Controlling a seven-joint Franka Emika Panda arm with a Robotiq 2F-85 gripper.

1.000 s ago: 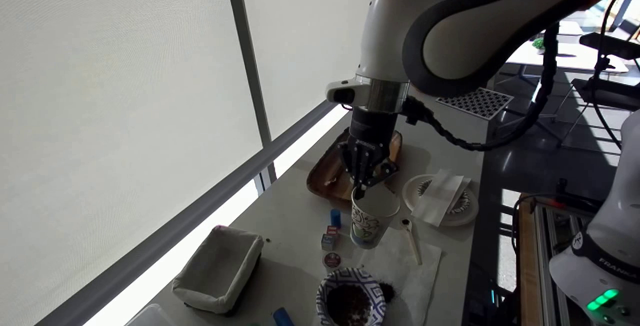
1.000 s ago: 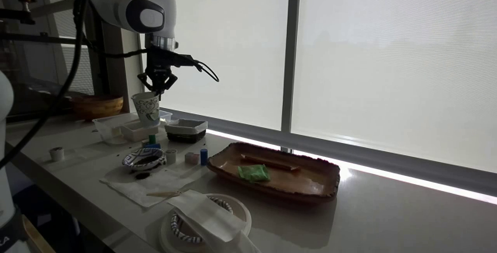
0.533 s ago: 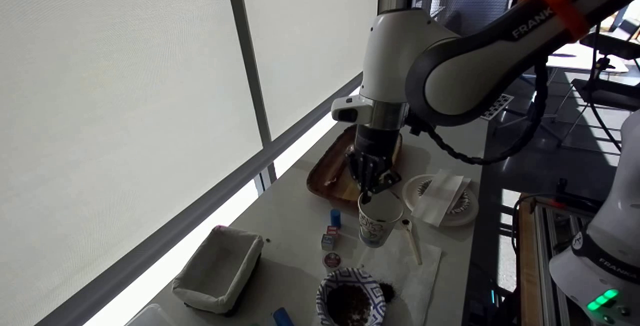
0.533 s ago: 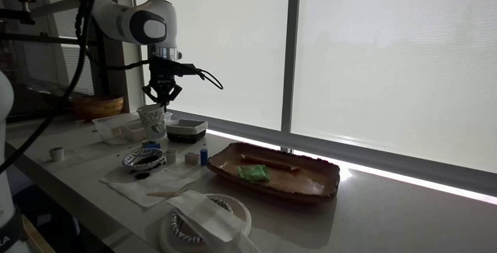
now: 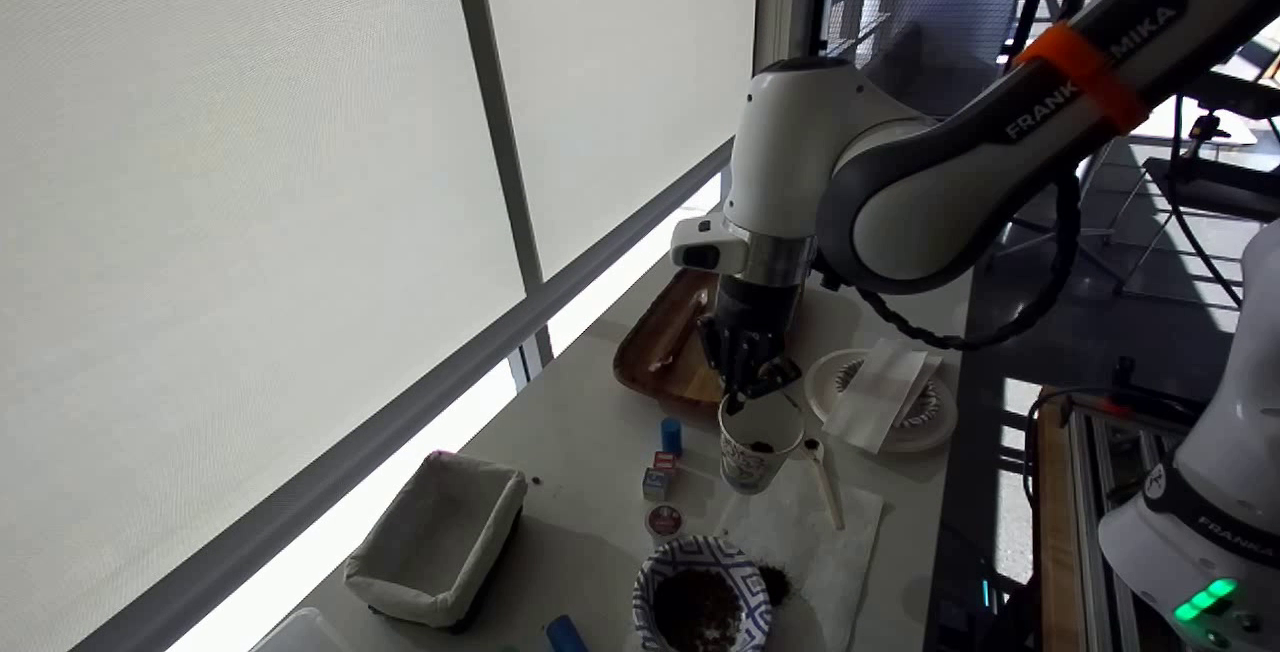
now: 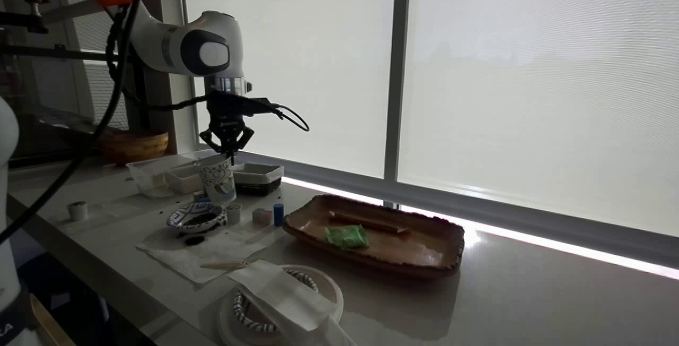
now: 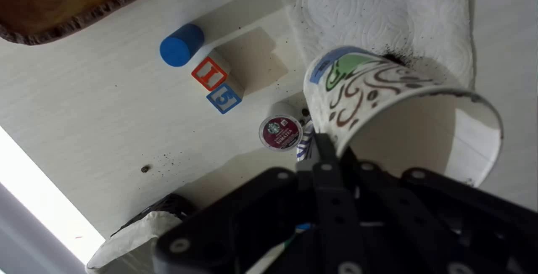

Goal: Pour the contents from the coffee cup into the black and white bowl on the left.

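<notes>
Wrist view: gripper (image 7: pixel 337 151) pinched tight on the wall of the cup (image 7: pixel 363 87).
Cup: leaning, aloft.
Bowl (image 5: pixel 752 587): I see dark grounds (image 5: pixel 695 607) inside.

The tray (image 6: pixel 392 249) looks like glossy, rough-rimmed wood, the cup (image 7: pixel 372 91) smooth paper, the towel (image 7: pixel 374 17) embossed paper

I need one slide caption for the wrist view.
Gripper holding a patterned cup by its rim above a pale counter with toy blocks.
</notes>
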